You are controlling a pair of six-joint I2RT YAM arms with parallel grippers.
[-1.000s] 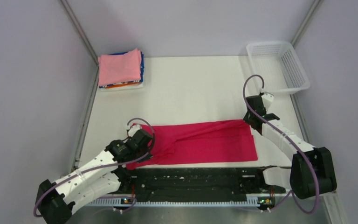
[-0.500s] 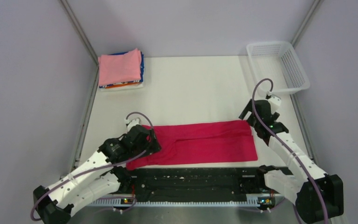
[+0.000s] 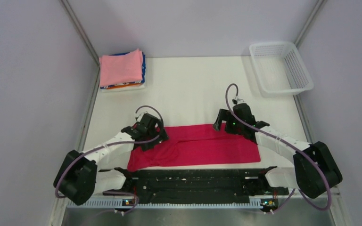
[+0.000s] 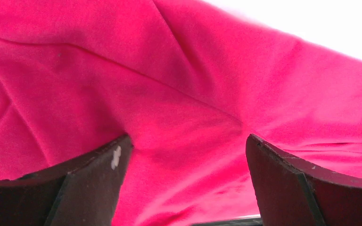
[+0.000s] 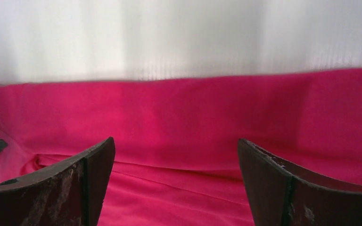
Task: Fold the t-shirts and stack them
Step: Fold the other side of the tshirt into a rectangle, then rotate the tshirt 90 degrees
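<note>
The crimson t-shirt (image 3: 198, 146) is lying flat near the front edge of the table (image 3: 193, 89), folded into a long band that is running left to right, with its left end creased and bunching a little. The left gripper (image 3: 156, 135) is hovering at the shirt's far left corner, and in the left wrist view its jaws are standing wide apart (image 4: 186, 141) with rumpled red cloth (image 4: 184, 94) filling the space between them; nothing is being pinched. The right gripper (image 3: 220, 120) is sitting at the shirt's far edge, somewhat right of the middle, pointing leftward; its jaws (image 5: 176, 143) are likewise spreading wide over smooth red cloth (image 5: 184, 122) (the white tabletop is showing just beyond the fabric's edge), and they are gripping nothing.

Well apart, in the far left corner of the table, a pink t-shirt (image 3: 121, 67) is resting as a folded rectangle on top of a stack whose blue, orange and white edges are peeking out underneath. A white mesh basket (image 3: 306, 77) is sitting in the far right corner.
</note>
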